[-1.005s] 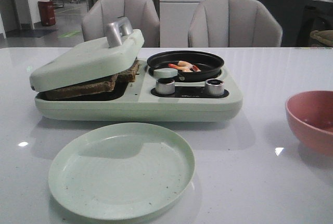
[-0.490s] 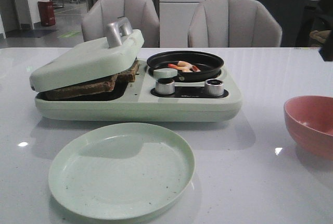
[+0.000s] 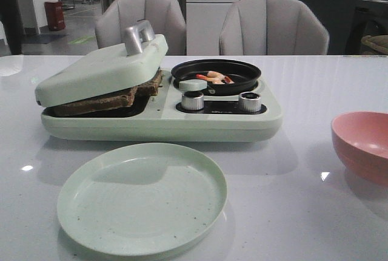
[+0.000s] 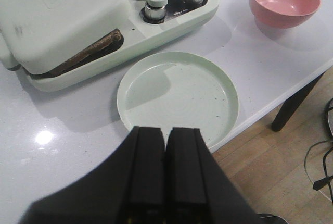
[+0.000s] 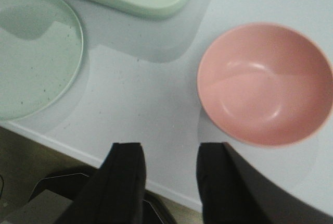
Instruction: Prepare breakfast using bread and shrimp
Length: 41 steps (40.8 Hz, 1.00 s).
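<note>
On the white worktop (image 3: 315, 224) a pale green breakfast cooker (image 3: 160, 118) is seen, and its hinged lid (image 3: 100, 70) is resting tilted on the bread (image 3: 109, 98), of which only the dark brown edges are visible. The shrimp (image 3: 213, 77) (a few small orange pieces) is lying in the black pan (image 3: 216, 76) on the right side of the cooker. An empty green plate (image 3: 142, 198) is placed just in front of the cooker, and a pink bowl (image 3: 362, 144) is standing well apart to the right. The left gripper (image 4: 166, 135) is held above the near edge of the plate with its jaws pressed together, holding nothing. The right gripper (image 5: 169, 161) is held near the bowl, jaws apart and empty.
</note>
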Available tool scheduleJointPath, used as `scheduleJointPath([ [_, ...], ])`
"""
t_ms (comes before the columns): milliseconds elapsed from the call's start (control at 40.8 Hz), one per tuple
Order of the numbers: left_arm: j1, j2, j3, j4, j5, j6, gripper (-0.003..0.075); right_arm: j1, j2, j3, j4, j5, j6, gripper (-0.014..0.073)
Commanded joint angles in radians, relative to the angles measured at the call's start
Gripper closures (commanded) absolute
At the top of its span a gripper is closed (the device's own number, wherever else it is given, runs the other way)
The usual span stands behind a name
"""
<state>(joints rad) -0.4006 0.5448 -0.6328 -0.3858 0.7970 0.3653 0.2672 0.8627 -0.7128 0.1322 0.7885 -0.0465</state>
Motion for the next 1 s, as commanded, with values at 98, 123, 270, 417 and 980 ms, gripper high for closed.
scheduleJointPath([
  [98, -0.008, 0.004, -0.029, -0.023, -0.072, -0.003, 0.0622, -0.001, -0.209, 0.058, -0.05, 0.04, 0.071, 0.0223],
  [123, -0.008, 0.004, -0.029, -0.023, -0.072, -0.003, 0.0622, -0.001, -0.227, 0.066, -0.065, 0.05, 0.091, 0.0223],
  [270, -0.008, 0.004, -0.029, -0.023, -0.072, -0.003, 0.0622, -0.001, -0.341, 0.09, -0.148, 0.117, 0.147, 0.0223],
  [417, -0.008, 0.004, -0.029, -0.023, -0.072, -0.003, 0.0622, -0.001, -0.416, 0.101, -0.132, 0.125, 0.147, 0.0223],
  [980, -0.008, 0.004, -0.029, 0.099, -0.134, -0.14, 0.0617, -0.001, -0.461, 0.116, -0.132, 0.118, 0.152, 0.0558],
])
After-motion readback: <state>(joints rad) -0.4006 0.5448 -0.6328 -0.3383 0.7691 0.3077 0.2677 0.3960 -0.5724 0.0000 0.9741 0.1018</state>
